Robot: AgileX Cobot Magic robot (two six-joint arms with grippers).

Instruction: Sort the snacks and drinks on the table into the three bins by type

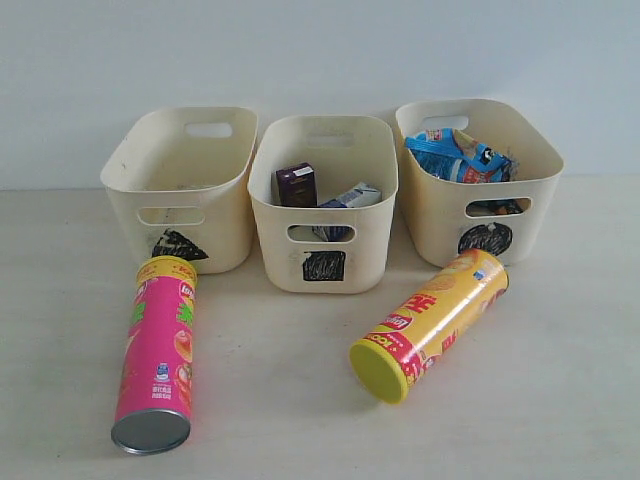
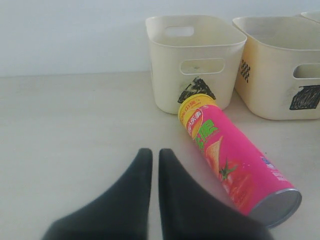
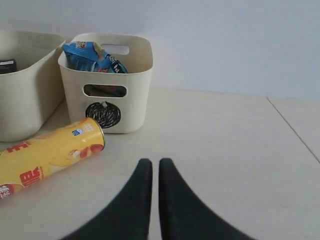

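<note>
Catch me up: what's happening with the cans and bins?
Sorting is partway. The dark purple carton and blue-white carton sit in the middle bin; a blue noodle bag is in the right bin. The pink can and yellow can lie on the table, untouched. Left gripper and right gripper are shut, holding nothing.

Wall [image 1: 320, 50]: plain, pale bluish-white, matte. No marks, fittings or seams visible on it. It stands along the whole far edge of the bench [image 1: 300, 400] and fills the upper part of all three views. The tone is even, going slightly greyer down low where it meets the bench.

Thin dark line [image 3: 292, 129]: seen in the right wrist view only. It runs straight and slantwise across the pale surface near the right end of the bench. Cannot tell whether it is a joint or an edge. The surface on its far side looks the same colour.
</note>
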